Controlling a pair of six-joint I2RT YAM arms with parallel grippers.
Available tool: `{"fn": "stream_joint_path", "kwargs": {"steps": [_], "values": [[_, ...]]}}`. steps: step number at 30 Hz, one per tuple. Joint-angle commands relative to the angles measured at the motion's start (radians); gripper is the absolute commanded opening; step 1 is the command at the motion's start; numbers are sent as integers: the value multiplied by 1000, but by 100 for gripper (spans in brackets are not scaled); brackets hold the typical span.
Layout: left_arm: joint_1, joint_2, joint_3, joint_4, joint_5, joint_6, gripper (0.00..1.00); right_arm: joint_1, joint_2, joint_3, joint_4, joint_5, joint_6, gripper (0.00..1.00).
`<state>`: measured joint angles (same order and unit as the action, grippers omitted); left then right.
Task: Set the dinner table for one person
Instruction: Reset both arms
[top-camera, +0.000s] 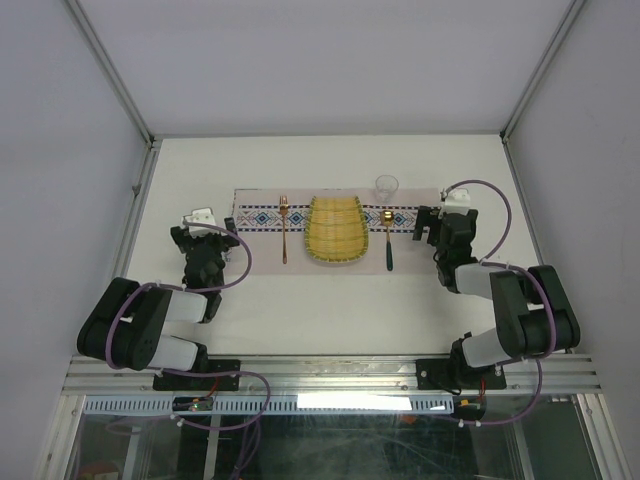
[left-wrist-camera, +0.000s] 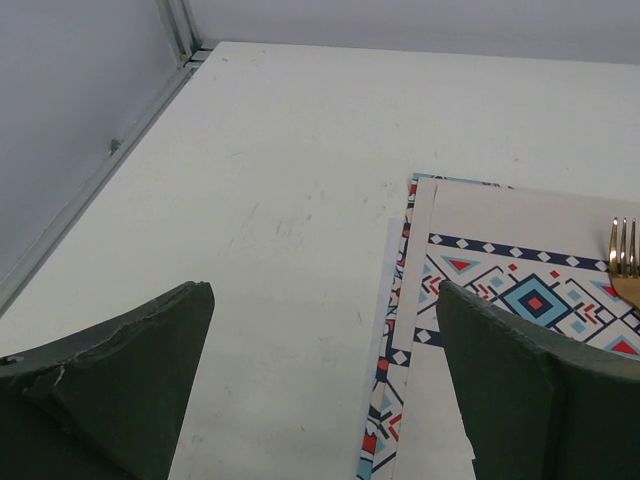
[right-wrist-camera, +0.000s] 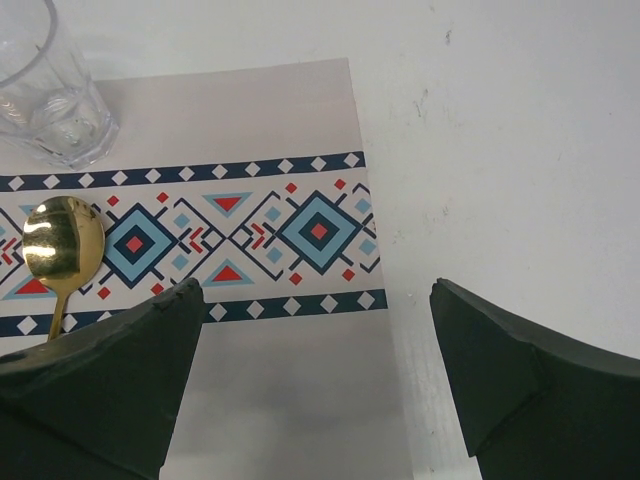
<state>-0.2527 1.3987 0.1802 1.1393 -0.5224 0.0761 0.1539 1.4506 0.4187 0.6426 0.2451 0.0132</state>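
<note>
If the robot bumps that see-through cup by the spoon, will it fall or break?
It might tip: the glass stands upright and its base looks narrower than its top. It looks clear and smooth, so it is probably slippery to grip and breakable if it falls. The placemat under it may stop it sliding easily.

Matt white surface (left-wrist-camera: 270, 200), faintly scuffed, ahead of the left gripper (left-wrist-camera: 325, 300). Beyond the right gripper (right-wrist-camera: 318, 295): glossy gold metal spoon (right-wrist-camera: 62, 240), clear smooth glass (right-wrist-camera: 45, 90), matt printed placemat (right-wrist-camera: 250, 110). Fingers (left-wrist-camera: 110, 380) dark, matt, rough-edged.
</note>
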Motion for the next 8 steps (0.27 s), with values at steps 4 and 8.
{"fn": "stream_joint_path", "kwargs": {"steps": [4, 8], "values": [[16, 9, 1, 64, -6, -19, 99, -15, -7, 30, 69, 15, 16, 99], [19, 10, -1, 66, -7, -22, 99, -16, -7, 35, 61, 19, 17, 99]]}}
